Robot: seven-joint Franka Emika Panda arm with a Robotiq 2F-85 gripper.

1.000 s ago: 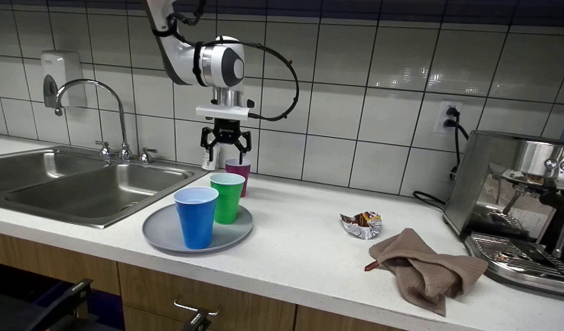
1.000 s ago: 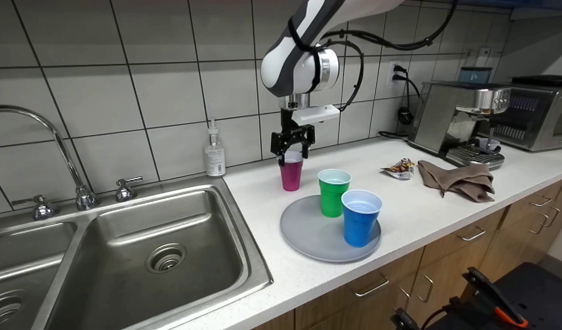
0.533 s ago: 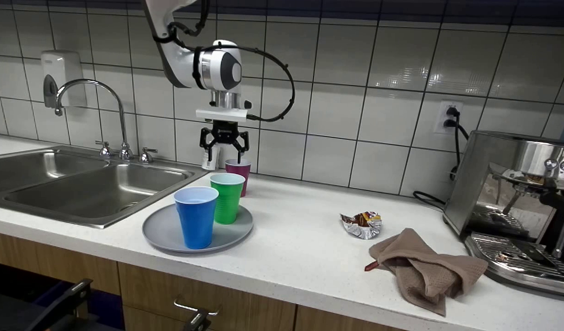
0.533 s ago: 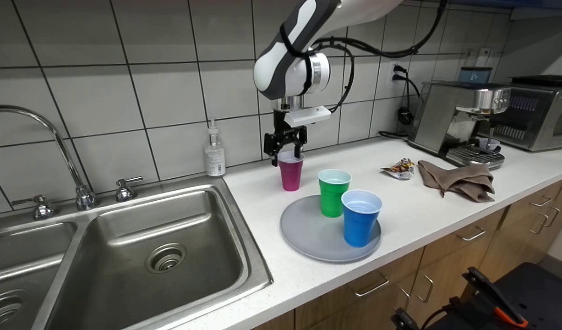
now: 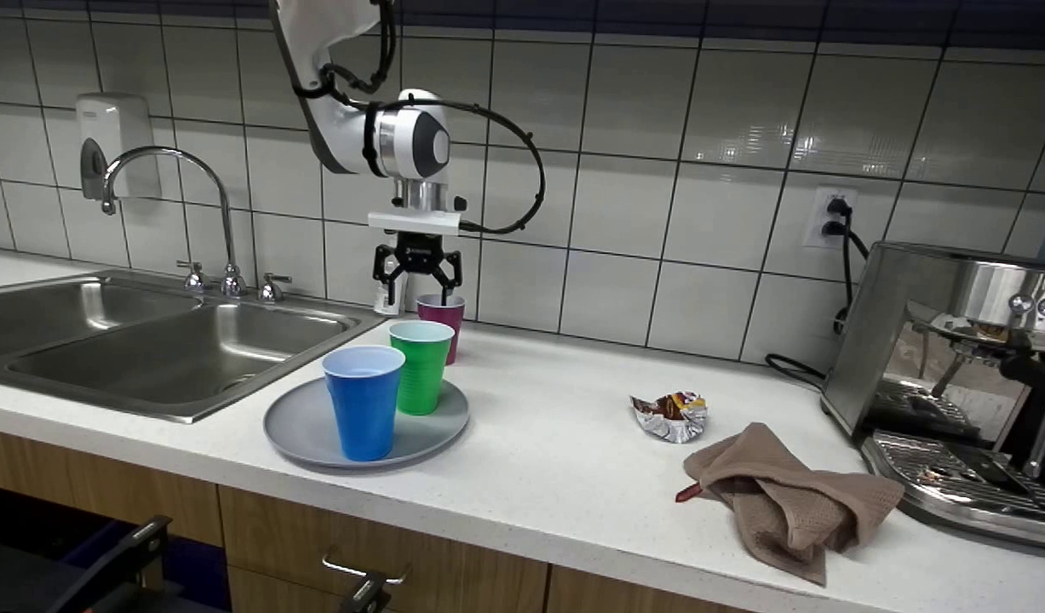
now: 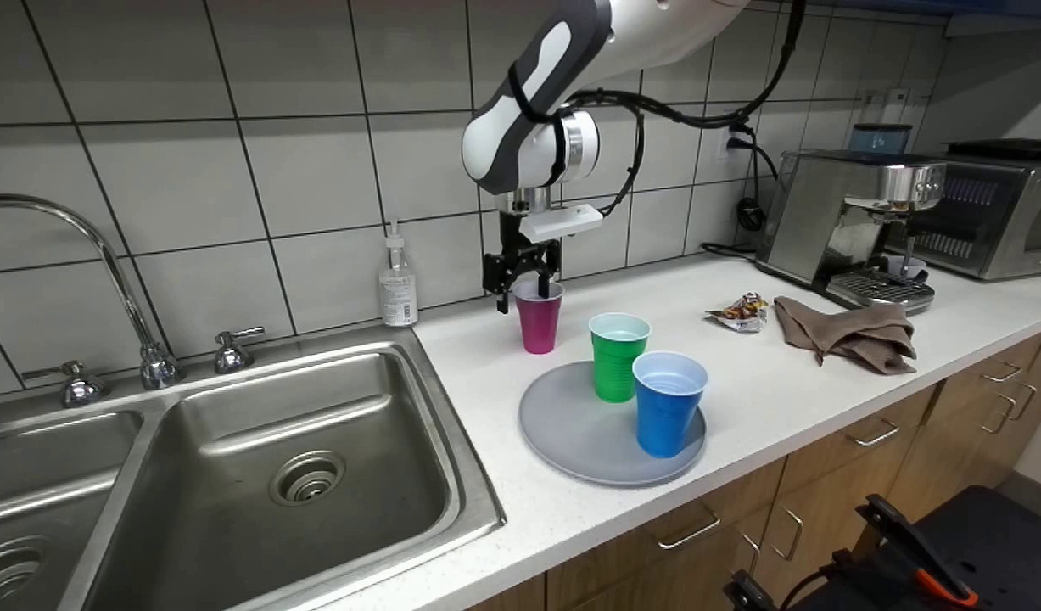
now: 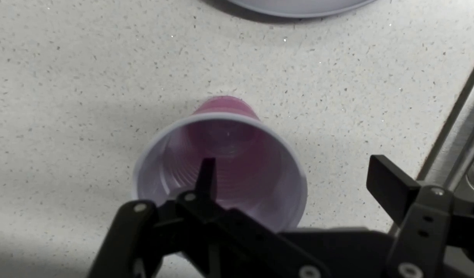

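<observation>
While holding nothing with the gripper [image 5: 418, 303] spread wide apart, hovered, seemingly at the aligning step, astride the rim of the pink cup [image 6: 539, 324] just below, and probably needed slight lowering before closing.

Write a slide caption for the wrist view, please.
Open fingers by a pink cup, one overlapping its mouth, one outside it.

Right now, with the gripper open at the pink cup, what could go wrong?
The open gripper has one finger over the mouth of the pink cup and the other finger outside, toward the sink: closing might pinch just that side and tilt the cup.
Moving sideways could snag the cup; finger depth is hard to tell.
A wide swing might knock the green cup, standing nearby on the gray plate.
</observation>
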